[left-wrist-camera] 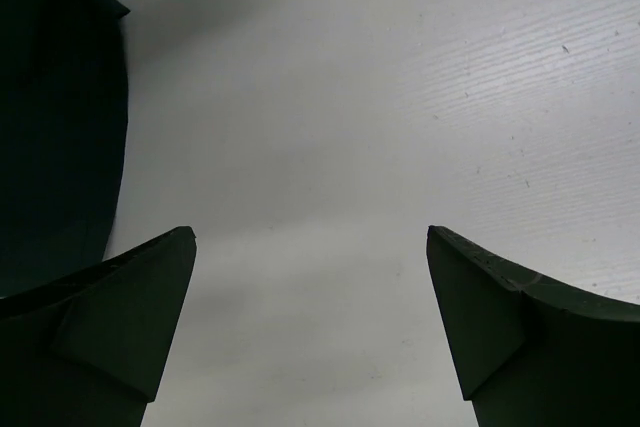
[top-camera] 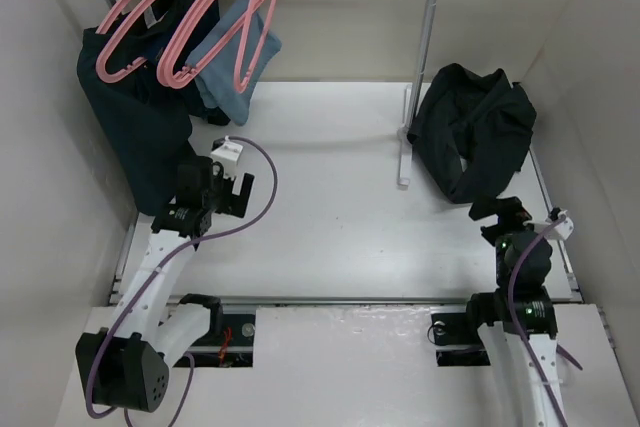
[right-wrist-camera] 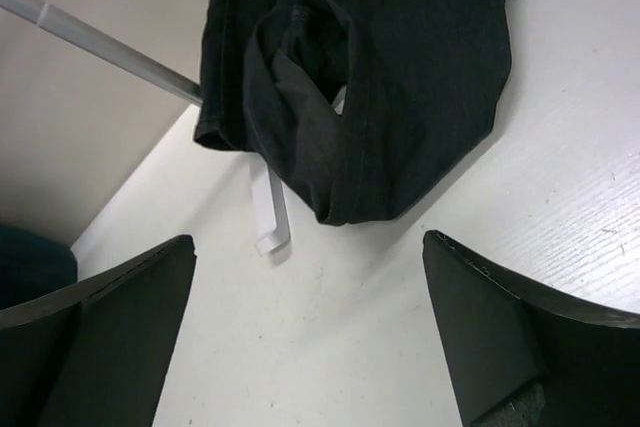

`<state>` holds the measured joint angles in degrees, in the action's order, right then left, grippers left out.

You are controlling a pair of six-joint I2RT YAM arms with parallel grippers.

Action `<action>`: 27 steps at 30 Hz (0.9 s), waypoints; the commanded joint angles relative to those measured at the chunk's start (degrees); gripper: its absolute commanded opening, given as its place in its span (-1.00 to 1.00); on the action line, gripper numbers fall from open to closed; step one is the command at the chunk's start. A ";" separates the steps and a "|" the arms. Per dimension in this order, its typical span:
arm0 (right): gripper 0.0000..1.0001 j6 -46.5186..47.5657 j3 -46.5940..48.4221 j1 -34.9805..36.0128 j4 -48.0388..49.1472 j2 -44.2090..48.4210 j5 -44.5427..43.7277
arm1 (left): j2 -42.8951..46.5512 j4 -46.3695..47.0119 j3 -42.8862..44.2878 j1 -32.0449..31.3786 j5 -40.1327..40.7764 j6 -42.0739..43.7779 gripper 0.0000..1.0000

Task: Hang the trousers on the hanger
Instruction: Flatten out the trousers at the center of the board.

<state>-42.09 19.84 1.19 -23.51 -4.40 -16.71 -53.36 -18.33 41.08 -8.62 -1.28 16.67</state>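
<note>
Your trousers (top-camera: 472,132) lie in a crumpled heap at the far right corner of the table (top-camera: 330,177), just beside the foot of the white rack pole (top-camera: 428,37). Expect soft, fairly heavy denim that sags and unfolds as you lift. A single thin layer may slip, so take the thick seamed fold nearest you; whether that is waistband or hem I cannot tell. The hanger (top-camera: 222,13) hangs among other pink ones above the far left corner, well apart from the heap, over a dark navy garment (top-camera: 140,117) and a light blue cloth (top-camera: 235,57). Your right gripper (top-camera: 495,212) hovers well above the table by the right edge, aimed at the heap, fingers spread wide on nothing. Your left gripper (top-camera: 232,190) sits near the left edge beside the navy garment, fingers likewise spread and empty
</note>
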 commanded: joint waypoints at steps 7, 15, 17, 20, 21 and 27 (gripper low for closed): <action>1.00 7.27 22.32 -0.05 0.40 -38.87 -6.84 | -3.50 -3.11 11.73 -0.25 9.11 -8.59 1.00; 1.00 15.72 49.50 -3.11 -4.99 -75.64 1.23 | -4.73 -3.65 12.27 -0.25 8.32 -9.28 1.00; 1.00 15.19 51.17 -3.12 -4.97 -78.99 1.24 | -4.73 -4.17 12.79 -0.25 7.61 -9.28 1.00; 1.00 16.15 55.30 -3.92 -6.28 -87.77 -0.43 | -4.20 -4.78 12.80 -0.25 6.90 -9.28 1.00; 1.00 16.68 56.36 -3.92 -6.98 -90.32 -0.95 | -4.20 -4.79 13.32 -0.25 6.21 -8.76 1.00; 0.32 16.16 58.05 -5.67 -8.41 -101.94 5.18 | -3.60 -7.07 14.55 -0.25 3.66 -6.65 1.00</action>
<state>-26.20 78.19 -3.42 -30.11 -105.80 -14.90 -58.39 -24.21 52.34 -8.62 4.40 8.78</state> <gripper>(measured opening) 0.704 0.997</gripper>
